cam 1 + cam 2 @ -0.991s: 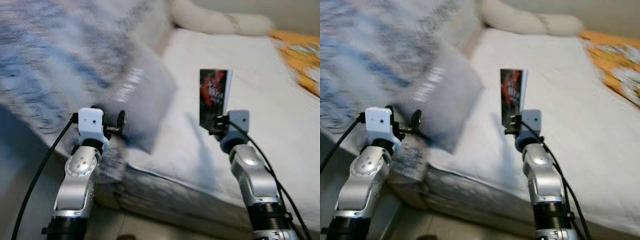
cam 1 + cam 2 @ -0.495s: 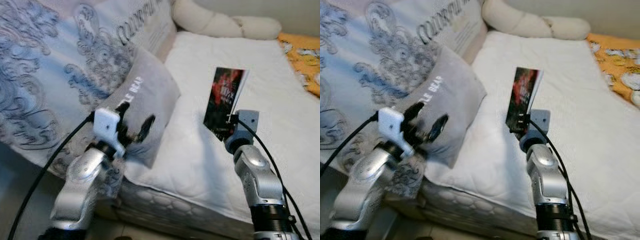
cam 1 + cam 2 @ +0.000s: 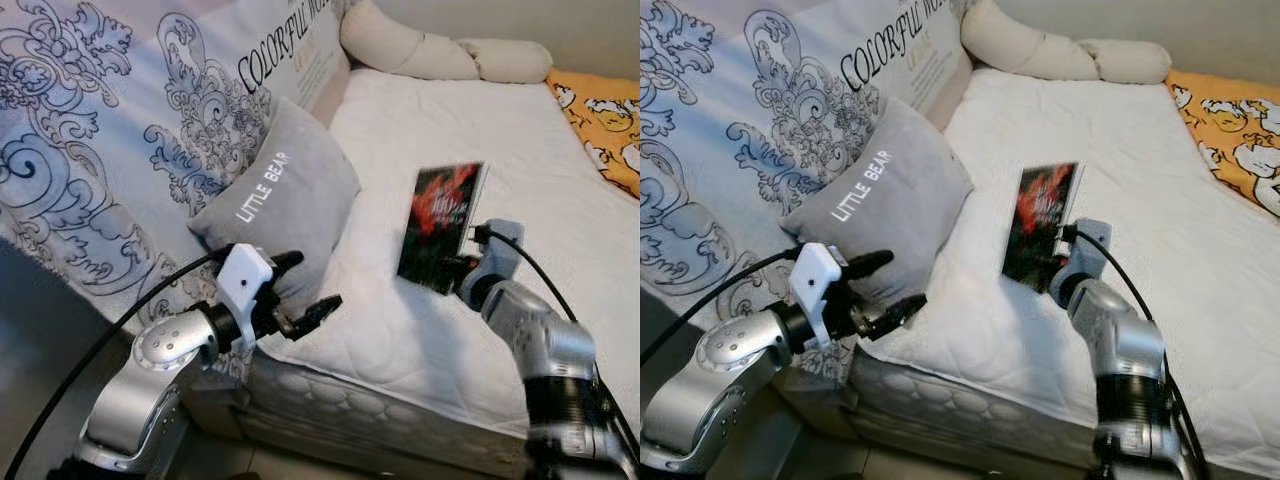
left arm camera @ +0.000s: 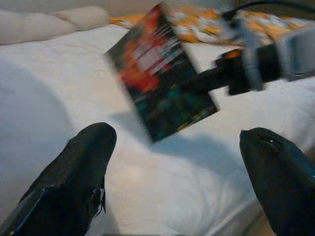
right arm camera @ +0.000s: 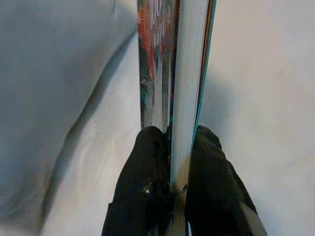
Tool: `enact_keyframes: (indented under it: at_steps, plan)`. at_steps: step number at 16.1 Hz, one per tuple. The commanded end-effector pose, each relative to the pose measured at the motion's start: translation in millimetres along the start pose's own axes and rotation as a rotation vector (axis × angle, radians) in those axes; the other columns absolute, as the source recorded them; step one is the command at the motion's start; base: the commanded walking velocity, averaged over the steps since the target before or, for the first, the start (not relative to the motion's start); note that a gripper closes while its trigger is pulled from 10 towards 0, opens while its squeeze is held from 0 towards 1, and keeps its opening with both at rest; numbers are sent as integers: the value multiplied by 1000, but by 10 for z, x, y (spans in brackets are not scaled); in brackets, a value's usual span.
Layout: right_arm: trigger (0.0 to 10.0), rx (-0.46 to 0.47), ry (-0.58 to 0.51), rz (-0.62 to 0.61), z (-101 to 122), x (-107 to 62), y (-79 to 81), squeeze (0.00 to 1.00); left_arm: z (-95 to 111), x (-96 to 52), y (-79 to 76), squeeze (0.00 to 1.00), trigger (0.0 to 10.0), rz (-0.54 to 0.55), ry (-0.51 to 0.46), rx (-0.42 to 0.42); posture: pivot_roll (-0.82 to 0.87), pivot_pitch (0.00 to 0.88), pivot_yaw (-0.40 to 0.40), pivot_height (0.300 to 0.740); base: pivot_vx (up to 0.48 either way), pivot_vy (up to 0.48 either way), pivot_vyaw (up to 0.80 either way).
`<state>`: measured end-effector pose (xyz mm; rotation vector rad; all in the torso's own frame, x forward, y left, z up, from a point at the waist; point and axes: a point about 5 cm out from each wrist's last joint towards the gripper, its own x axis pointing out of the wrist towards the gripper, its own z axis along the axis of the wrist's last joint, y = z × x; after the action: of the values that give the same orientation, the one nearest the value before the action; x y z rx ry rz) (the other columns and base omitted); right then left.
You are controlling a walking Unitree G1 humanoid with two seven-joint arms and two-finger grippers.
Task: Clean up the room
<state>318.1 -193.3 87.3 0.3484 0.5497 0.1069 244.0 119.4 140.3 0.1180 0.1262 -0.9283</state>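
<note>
The book (image 3: 440, 222), with a dark cover and red picture, is held upright above the white mattress (image 3: 560, 170) of the bed, a little tilted, its lower edge near the sheet but I cannot tell if it touches. The right end effector (image 5: 172, 162) is clamped on the book's lower edge, one black finger on each side of the pages. Beside the book, toward the robot's left, the grey pillow (image 3: 280, 195) with the words "LITTLE BEAR" leans against a big patterned cushion (image 3: 120, 150). The left end effector (image 3: 305, 290) hovers at the near corner of the mattress, just beside the pillow, with its fingers (image 4: 83, 162) wide apart and nothing between them. Farther away lie a long cream bolster (image 3: 430, 55) and an orange blanket (image 3: 600, 115). I judge the cleaning is in an early stage: the book is picked up but not yet put in its place, and the pillow and blanket are not arranged.
</note>
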Motion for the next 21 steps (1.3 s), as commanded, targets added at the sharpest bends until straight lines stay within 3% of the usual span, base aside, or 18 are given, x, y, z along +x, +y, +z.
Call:
enact_keyframes:
  at_steps: [1,4,8,10,13,14,15,21]
  plan:
    - [10000,62,19,66,61,29,12,0,22,42,-33,0,10000,-50,21,14,0,0,-6,740,0,0,0]
    - [10000,186,118,151,36,137,-80,0,12,81,-43,0,10000,-105,81,33,8,0,-5,740,0,0,0]
    - [10000,271,145,157,63,212,-181,0,-53,67,-94,0,10000,-178,149,25,26,0,-3,740,0,0,0]
    - [10000,278,164,181,46,263,-117,0,-75,34,-99,0,10000,-181,168,21,47,0,3,740,0,0,0]
    - [10000,193,189,146,12,315,-87,0,-88,-25,-108,0,10000,-185,194,20,82,0,-3,740,0,0,0]
    - [10000,149,179,107,23,326,-108,871,-89,-46,-102,0,10000,-175,202,25,97,0,-7,740,0,0,0]
    - [10000,135,172,88,34,330,-118,1000,-90,-57,-98,0,10000,-168,206,26,104,0,-8,740,0,0,0]
    - [10000,103,143,-28,63,318,-241,1000,-93,-120,-91,0,10000,-151,224,33,118,0,-9,740,0,0,0]
